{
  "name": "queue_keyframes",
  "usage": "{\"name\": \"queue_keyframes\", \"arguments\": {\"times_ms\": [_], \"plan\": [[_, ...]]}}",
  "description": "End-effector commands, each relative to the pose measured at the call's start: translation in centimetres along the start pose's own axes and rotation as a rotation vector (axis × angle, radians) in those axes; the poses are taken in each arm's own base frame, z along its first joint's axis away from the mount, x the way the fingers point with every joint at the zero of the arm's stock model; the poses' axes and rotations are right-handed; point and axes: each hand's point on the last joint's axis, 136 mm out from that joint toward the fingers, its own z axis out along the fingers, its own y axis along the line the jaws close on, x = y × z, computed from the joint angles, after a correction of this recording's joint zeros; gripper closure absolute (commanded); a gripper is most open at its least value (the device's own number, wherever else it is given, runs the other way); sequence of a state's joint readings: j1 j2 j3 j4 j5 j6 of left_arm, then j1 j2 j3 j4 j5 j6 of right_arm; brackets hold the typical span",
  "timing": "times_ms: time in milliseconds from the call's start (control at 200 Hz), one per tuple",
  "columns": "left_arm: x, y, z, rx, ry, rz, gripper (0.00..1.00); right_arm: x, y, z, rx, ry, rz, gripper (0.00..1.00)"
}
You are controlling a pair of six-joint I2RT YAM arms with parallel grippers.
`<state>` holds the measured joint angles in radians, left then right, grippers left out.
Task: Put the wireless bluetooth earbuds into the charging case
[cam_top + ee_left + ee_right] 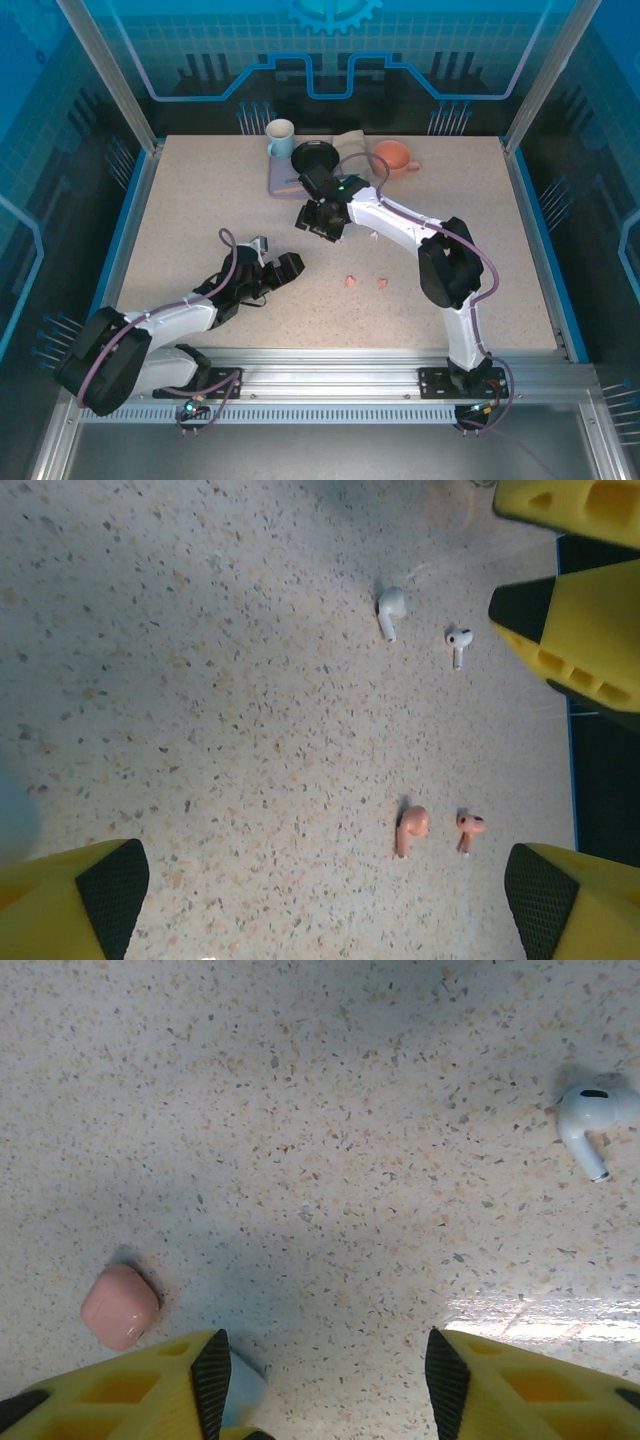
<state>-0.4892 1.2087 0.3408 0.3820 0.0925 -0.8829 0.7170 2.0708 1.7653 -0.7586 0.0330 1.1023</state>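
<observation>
- Left gripper gapes empty; pink earbud lies ahead, rightward, stem crosswise to the fingers' closing line.
- Right gripper likewise unclenched, hovering near pink charging case.

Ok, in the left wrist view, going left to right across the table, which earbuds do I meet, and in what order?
left white earbud → left pink earbud → right white earbud → right pink earbud. The white pair lies in the upper part of the picture and the pink pair in the lower part.
</observation>
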Motion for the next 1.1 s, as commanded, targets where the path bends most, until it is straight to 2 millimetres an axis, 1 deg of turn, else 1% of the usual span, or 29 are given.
{"name": "queue_keyframes", "arguments": {"times_ms": [0,10,40,115,170,240,285,355,485,575,605,675,695,705,720,740,795,930,1040,1095], "plan": [[-4.1,-1.8,-2.4,0.011,-0.211,0.044,0.01,0.8,-1.7,1.6,0.079,0.037,-0.038,0.41],[-4.6,-1.8,-2.8,0.000,-0.236,0.042,0.01,0.9,-1.8,1.6,0.083,0.036,-0.043,0.40],[-5.3,-0.8,-4.0,-0.062,-0.273,0.022,0.01,1.3,-2.1,1.7,0.092,0.038,-0.057,0.39],[-7.3,-0.4,-6.8,-0.094,-0.346,-0.008,0.01,2.5,-2.3,1.8,0.086,0.047,-0.088,0.38],[-8.7,0.3,-8.8,-0.125,-0.393,-0.050,0.01,3.6,-2.4,1.9,0.086,0.051,-0.119,0.36],[-10.3,1.2,-10.4,-0.153,-0.416,-0.099,0.01,5.3,-1.8,2.2,0.082,0.059,-0.170,0.30],[-11.1,1.8,-11.0,-0.179,-0.408,-0.129,0.01,6.5,-1.3,2.4,0.091,0.068,-0.218,0.27],[-12.4,2.8,-11.2,-0.238,-0.369,-0.172,0.01,8.4,-0.7,3.0,0.115,0.084,-0.271,0.23],[-13.8,4.0,-10.2,-0.349,-0.254,-0.191,0.01,11.3,1.0,4.3,0.126,0.111,-0.319,0.16],[-14.7,4.6,-9.6,-0.400,-0.209,-0.194,0.01,12.6,2.3,4.9,0.136,0.109,-0.375,0.11],[-15.0,4.8,-9.5,-0.411,-0.202,-0.198,0.01,12.9,3.0,4.9,0.134,0.107,-0.397,0.10],[-15.6,5.1,-9.3,-0.421,-0.199,-0.208,0.01,13.4,3.9,5.4,0.160,0.101,-0.445,0.08],[-15.7,5.2,-9.4,-0.425,-0.200,-0.211,0.01,13.4,4.4,5.0,0.157,0.095,-0.455,0.08],[-15.8,5.3,-9.4,-0.425,-0.201,-0.212,0.01,13.6,4.1,5.7,0.173,0.103,-0.460,0.08],[-15.9,5.3,-9.4,-0.426,-0.203,-0.214,0.01,13.8,4.0,6.2,0.185,0.109,-0.467,0.07],[-16.0,5.4,-9.5,-0.427,-0.207,-0.217,0.01,13.8,4.3,6.3,0.184,0.106,-0.474,0.07],[-16.3,5.4,-9.6,-0.425,-0.219,-0.222,0.01,14.2,4.5,6.9,0.206,0.106,-0.497,0.06],[-16.5,5.5,-9.9,-0.419,-0.239,-0.235,0.01,14.5,4.1,8.5,0.255,0.112,-0.514,0.06],[-16.5,5.5,-9.8,-0.407,-0.235,-0.245,0.01,14.0,3.1,8.6,0.307,0.100,-0.527,0.06],[-16.4,5.2,-9.6,-0.395,-0.231,-0.250,0.01,13.6,2.4,8.3,0.336,0.089,-0.540,0.06]]}}
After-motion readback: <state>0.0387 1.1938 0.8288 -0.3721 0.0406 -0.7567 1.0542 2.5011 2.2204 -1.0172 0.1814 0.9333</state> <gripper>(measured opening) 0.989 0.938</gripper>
